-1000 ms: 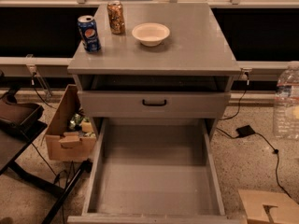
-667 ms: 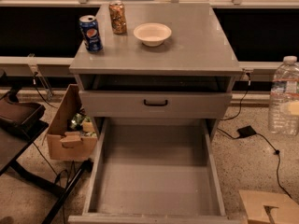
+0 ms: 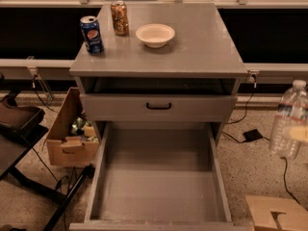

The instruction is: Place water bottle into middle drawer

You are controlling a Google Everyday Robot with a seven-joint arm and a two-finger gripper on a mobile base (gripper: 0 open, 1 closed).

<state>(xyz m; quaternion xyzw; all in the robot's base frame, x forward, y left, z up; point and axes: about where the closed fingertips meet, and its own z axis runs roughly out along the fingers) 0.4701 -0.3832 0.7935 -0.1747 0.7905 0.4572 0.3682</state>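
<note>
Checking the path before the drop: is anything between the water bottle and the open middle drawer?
Nothing visible. The water bottle hangs right of the cabinet; the middle drawer is pulled out, floor bare. The gripper is partly in view.

middle drawer point(image 3: 159, 186) open, end effector point(image 3: 300, 134) right — outside

- water bottle point(image 3: 288, 121): clear ribbed plastic, glossy, with a pale label band
- middle drawer point(image 3: 159, 186): smooth matt grey floor and walls
- cabinet top point(image 3: 192, 47): same grey, faint sheen
- upper drawer handle point(image 3: 159, 106): black, slightly shiny
- pepsi can point(image 3: 91, 34): glossy blue metal
- gold-brown can point(image 3: 120, 18): shiny printed metal
- bowl point(image 3: 155, 35): smooth matt off-white
- cardboard box point(image 3: 67, 134): dull brown cardboard
- floor point(image 3: 250, 167): speckled, stone-like
- gripper: partly in the camera view, material cannot be told
</note>
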